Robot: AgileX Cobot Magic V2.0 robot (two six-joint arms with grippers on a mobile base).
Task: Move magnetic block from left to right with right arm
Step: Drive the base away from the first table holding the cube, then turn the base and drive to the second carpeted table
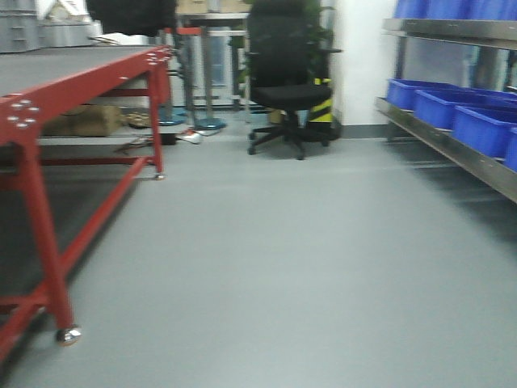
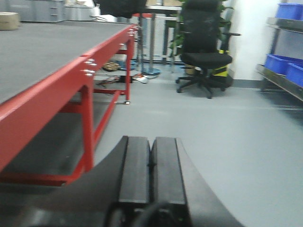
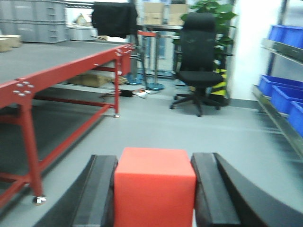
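Observation:
The magnetic block (image 3: 155,189), a plain bright-red cube, fills the gap between the two black fingers of my right gripper (image 3: 155,163), which is shut on its left and right faces and holds it in the air above the grey floor. In the left wrist view my left gripper (image 2: 151,142) is shut, its two pads pressed together with nothing between them. Neither arm nor the block shows in the front-facing view.
A red-framed table with a grey top (image 1: 48,89) runs along the left, on small metal feet. A black office chair (image 1: 287,85) stands at the back. Blue bins (image 1: 456,113) sit on metal shelves at the right. Grey floor (image 1: 275,267) lies between.

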